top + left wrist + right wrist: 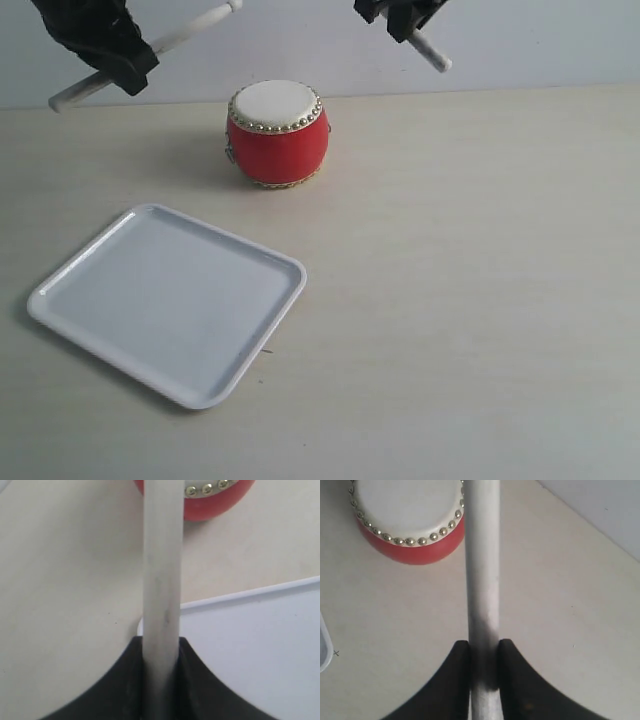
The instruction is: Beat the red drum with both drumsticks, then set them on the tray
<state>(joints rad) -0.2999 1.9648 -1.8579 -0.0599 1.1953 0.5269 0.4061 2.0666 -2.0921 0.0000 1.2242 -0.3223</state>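
Observation:
The red drum with its cream skin and stud ring stands on the table at the back centre. My left gripper hangs high at the upper left, shut on a pale drumstick that slants up to the right, its tip left of and above the drum. At the top right my right gripper is shut on the second drumstick, whose visible end points down to the right. The white tray lies in front of the drum, at the left. Both wrist views show a drumstick clamped between dark fingers, with the drum beyond.
A pale wall rises just behind the drum. The wooden tabletop stretches to the right of the tray. In the left wrist view the tray's rim shows under the stick.

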